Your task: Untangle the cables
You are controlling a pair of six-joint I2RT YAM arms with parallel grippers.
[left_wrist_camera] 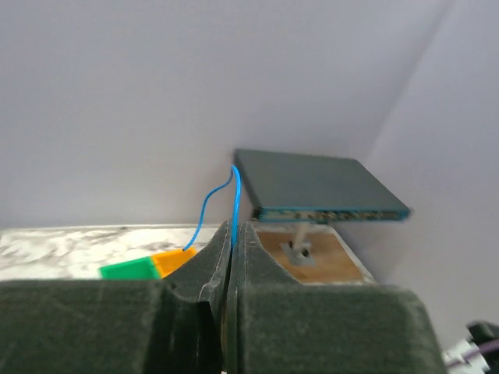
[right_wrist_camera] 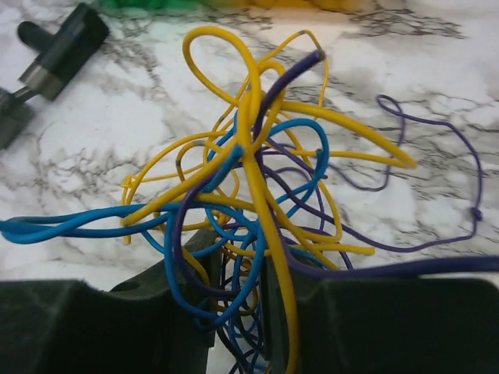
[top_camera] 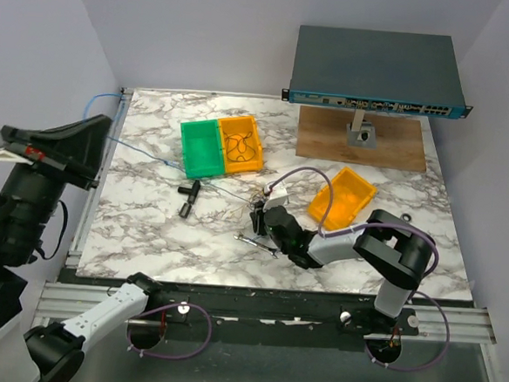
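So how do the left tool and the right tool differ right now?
The left tool is pinched shut on a single blue cable; the right tool has the whole tangle of cables between its fingers, which show a gap, so a firm grip is unclear. The left tool is beyond the left edge of the table; the right tool is over its middle. Both have blue cable between their fingers.

Glossy plastic-coated cables (right_wrist_camera: 260, 195) lie on a smooth marble-patterned table (top_camera: 147, 227) near a matt wooden board (top_camera: 397, 144).
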